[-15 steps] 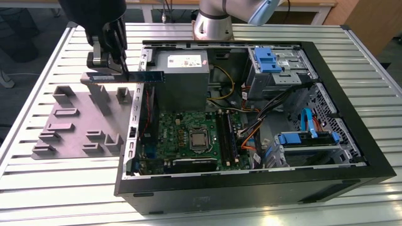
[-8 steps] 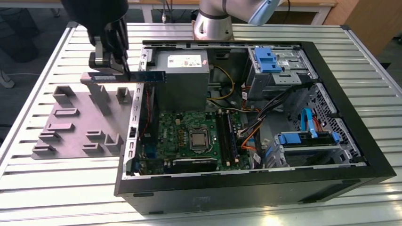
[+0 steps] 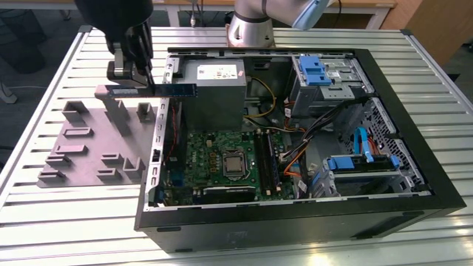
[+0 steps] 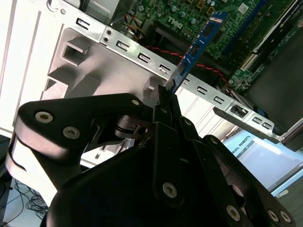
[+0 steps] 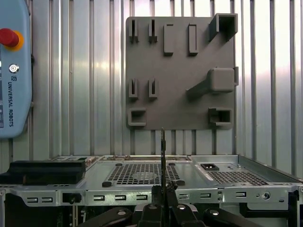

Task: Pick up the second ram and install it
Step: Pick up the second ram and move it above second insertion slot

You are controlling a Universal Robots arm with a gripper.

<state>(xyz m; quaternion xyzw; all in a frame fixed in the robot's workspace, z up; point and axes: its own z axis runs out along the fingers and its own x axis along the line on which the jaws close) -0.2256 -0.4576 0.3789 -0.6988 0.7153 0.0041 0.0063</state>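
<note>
I'm looking at my arm (image 3: pixel 250 30): a smooth silver-grey tube with a pale blue cap (image 3: pixel 307 13) on the joint. The gripper (image 4: pixel 166 93) is matte black throughout. Its flat link bars (image 4: pixel 80 118) have rounded ends and are pinned by round, silver-headed screws (image 4: pixel 169 189). They taper into two slim black fingers (image 4: pixel 171 110).

the second ram (image 3: pixel 176 90) hangs above the fixture plate (image 3: pixel 81 158), at the computer case's (image 3: pixel 296 221) edge.
</note>
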